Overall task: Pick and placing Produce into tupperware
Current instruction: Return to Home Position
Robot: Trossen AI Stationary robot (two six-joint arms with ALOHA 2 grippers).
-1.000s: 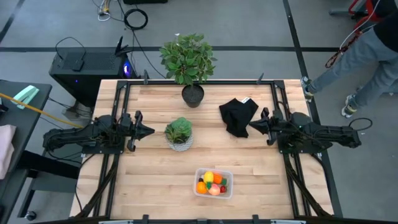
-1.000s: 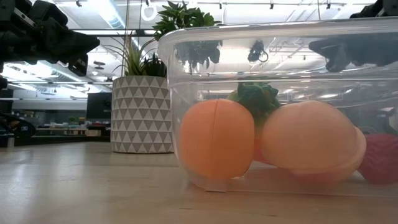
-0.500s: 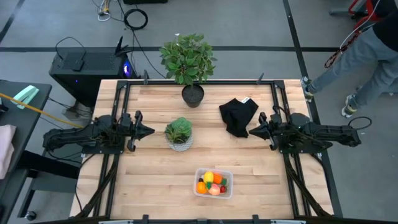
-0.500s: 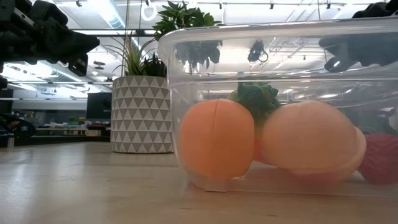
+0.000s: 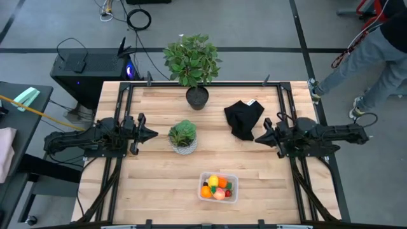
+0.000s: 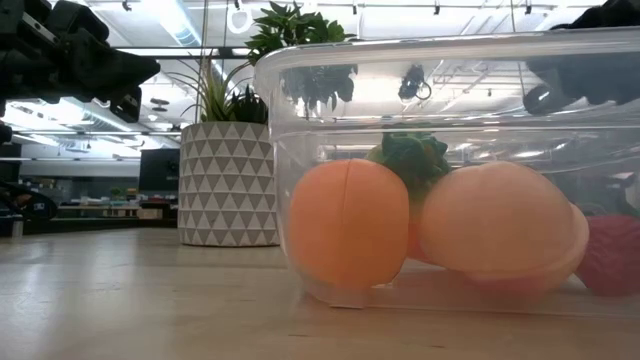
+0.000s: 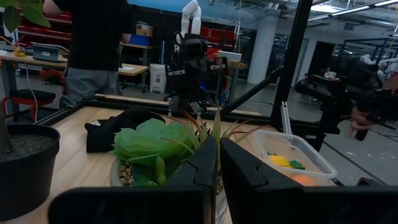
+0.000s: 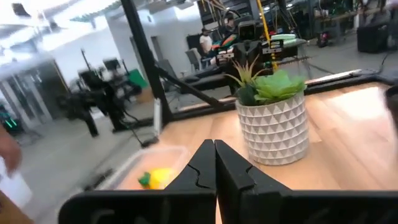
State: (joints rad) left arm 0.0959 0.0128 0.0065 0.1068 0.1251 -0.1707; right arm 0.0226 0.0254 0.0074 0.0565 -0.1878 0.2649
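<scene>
The clear tupperware [image 5: 218, 187] stands near the table's front edge and holds the produce: an orange piece [image 6: 348, 223], a peach-coloured piece [image 6: 500, 225], a yellow piece [image 5: 213, 180], a carrot's green top [image 6: 412, 158] and a red strawberry [image 6: 610, 255]. My left gripper [image 5: 154, 134] is shut and empty at the table's left, beside the succulent. My right gripper [image 5: 257, 138] is shut and empty at the table's right, by the black cloth. Both are well above and behind the tupperware.
A green succulent in a white patterned pot [image 5: 183, 137] stands mid-table. A tall plant in a black pot [image 5: 194, 67] stands at the far edge. A black cloth [image 5: 243, 118] lies right of centre. A person [image 5: 375, 44] stands beyond the table's right far corner.
My right gripper has drawn a little toward the table's near edge, away from the black cloth, staying shut. The left arm and the tupperware have kept still.
</scene>
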